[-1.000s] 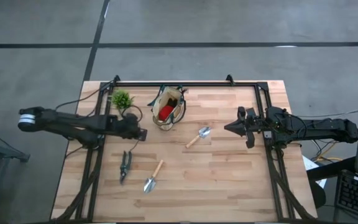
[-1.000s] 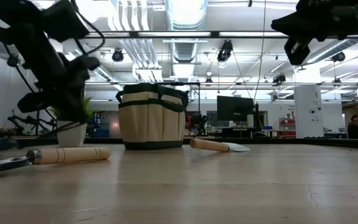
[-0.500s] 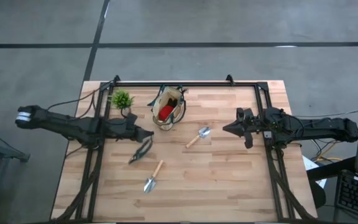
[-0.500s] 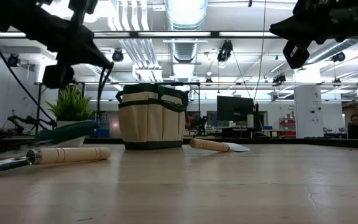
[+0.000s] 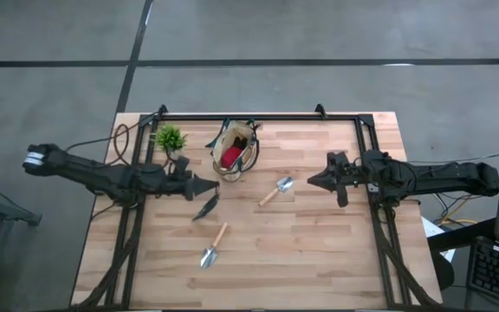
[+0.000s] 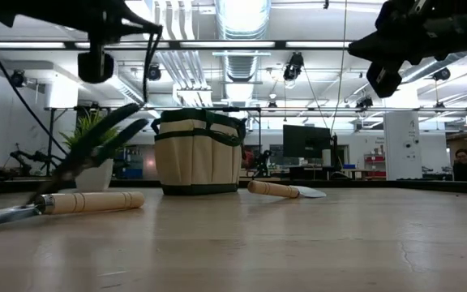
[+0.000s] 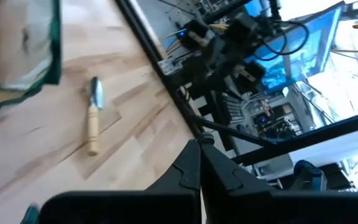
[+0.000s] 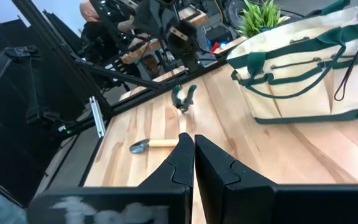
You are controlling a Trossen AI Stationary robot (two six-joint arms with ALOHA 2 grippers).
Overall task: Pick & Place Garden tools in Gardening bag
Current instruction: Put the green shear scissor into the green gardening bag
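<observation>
Now we carry shears (image 5: 206,206) in left claw (image 5: 209,187), clamped, lifted clear of tabletop (image 5: 319,251) toward bag (image 5: 235,149); right claw (image 5: 314,180) together, empty, waiting aside.

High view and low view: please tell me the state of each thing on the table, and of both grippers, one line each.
pruning shears: lifted, tilted, handles up, hanging under the left gripper.
left gripper: jaws shut, holding the shears.
right gripper: jaws shut, empty, in the air.
gardening bag: upright, open on top.
red item: inside the bag.
trowel near the bag: lying flat.
front trowel: lying flat.
potted plant: upright.
</observation>
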